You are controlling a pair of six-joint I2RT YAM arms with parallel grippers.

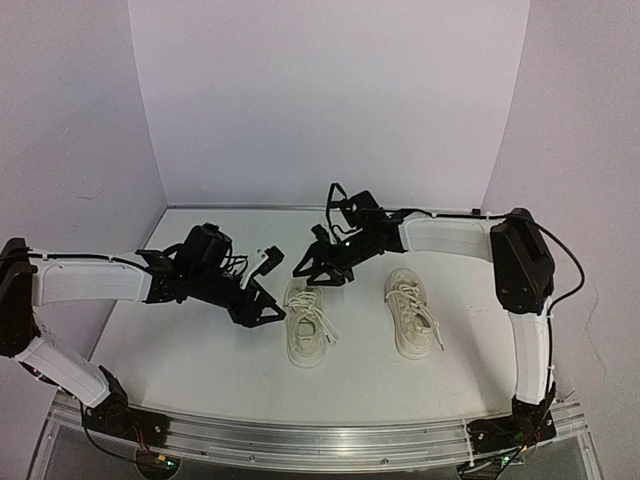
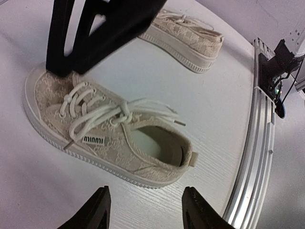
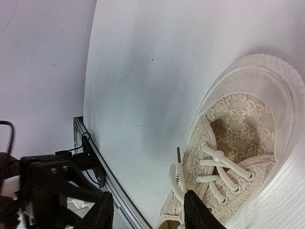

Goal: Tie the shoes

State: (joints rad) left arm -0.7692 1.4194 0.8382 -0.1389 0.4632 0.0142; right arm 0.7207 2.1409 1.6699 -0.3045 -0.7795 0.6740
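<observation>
Resting just beside left end effector (image 1: 270, 303): shoe (image 1: 305, 325)

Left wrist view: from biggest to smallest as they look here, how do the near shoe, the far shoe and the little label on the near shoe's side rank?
1. Near shoe
2. Far shoe: looks smaller, likely just because it is farther away and partly hidden
3. Label

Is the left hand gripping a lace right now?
No, the left hand is open and empty, and the laces lie loose on the shoe.
</observation>
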